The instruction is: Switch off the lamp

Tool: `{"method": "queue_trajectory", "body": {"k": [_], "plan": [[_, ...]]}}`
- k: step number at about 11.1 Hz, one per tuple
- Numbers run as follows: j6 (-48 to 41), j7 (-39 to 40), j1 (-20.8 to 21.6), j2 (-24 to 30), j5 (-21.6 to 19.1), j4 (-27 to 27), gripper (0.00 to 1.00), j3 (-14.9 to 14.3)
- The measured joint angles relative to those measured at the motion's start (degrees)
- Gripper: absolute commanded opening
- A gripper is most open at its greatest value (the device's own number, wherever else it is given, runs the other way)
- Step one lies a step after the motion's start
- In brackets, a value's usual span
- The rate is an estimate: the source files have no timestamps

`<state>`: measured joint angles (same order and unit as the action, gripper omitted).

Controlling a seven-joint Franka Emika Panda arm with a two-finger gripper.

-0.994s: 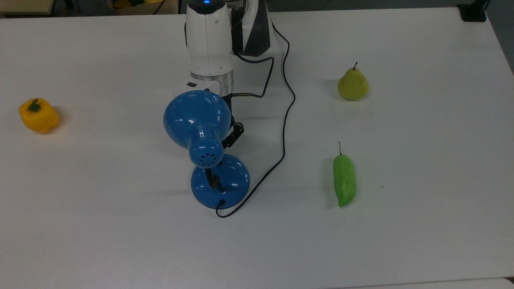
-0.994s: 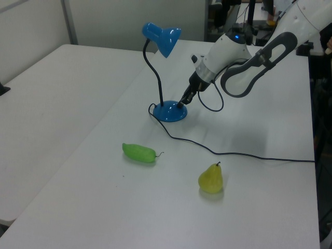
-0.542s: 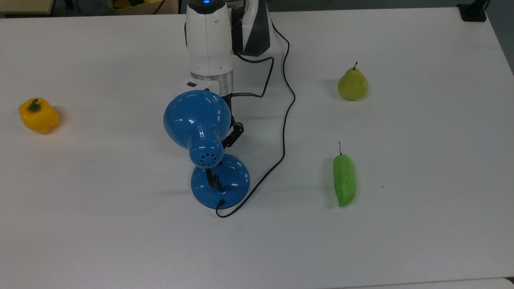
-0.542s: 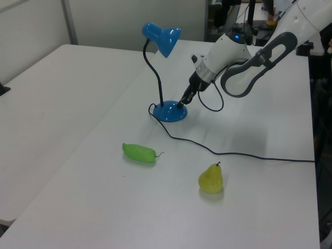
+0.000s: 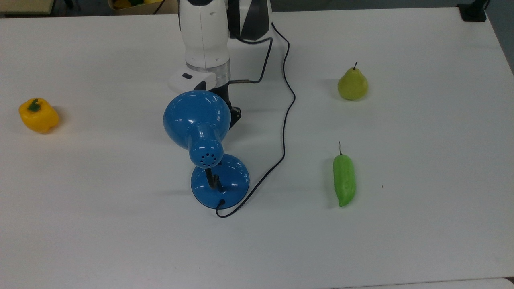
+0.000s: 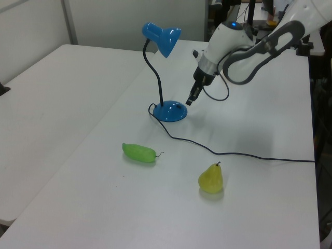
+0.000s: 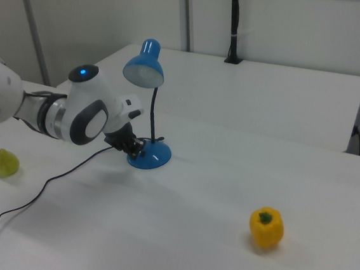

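Note:
The blue lamp (image 5: pixel 220 181) stands mid-table, its bell shade (image 5: pixel 196 115) on a bent black neck above the round base (image 6: pixel 170 111). A thin black cord (image 5: pixel 284 120) runs from the base toward the arm's side of the table. My gripper (image 6: pixel 191 98) hangs just above and beside the base's edge, not touching it, fingers shut with nothing between them. The top view has the gripper (image 5: pixel 235 114) mostly hidden behind the shade. It sits left of the base (image 7: pixel 149 156) in the right view. No glow from the shade falls on the table.
A yellow bell pepper (image 5: pixel 38 115) lies at the top view's far left. A pear (image 5: pixel 352 84) and a long green vegetable (image 5: pixel 344 180) lie on the top view's right. The lamp cord (image 6: pixel 233 154) trails across the table between base and pear.
My gripper has lifted off the lamp's base and drawn back toward the arm's side. The lamp and the fruit stay where they were.

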<state>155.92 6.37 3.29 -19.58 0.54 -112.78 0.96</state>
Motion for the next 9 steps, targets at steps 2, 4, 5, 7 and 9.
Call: {"method": "queue_trajectory", "body": {"k": [2, 4, 5, 7, 9], "plan": [[-9.09, 0.01, 0.0, 3.81, 0.01, 0.14, 0.24, 0.0], [-20.71, 0.02, -0.01, 8.45, 0.02, 0.5, 0.76, -0.18], [-27.91, 0.06, -0.03, 11.94, 0.02, 0.88, 1.0, -0.62], [-38.47, 0.07, 0.0, 16.78, 0.03, 1.93, 1.0, -1.81], [-48.17, 0.07, 0.01, 20.87, 0.01, 4.26, 1.0, -2.8]]}}
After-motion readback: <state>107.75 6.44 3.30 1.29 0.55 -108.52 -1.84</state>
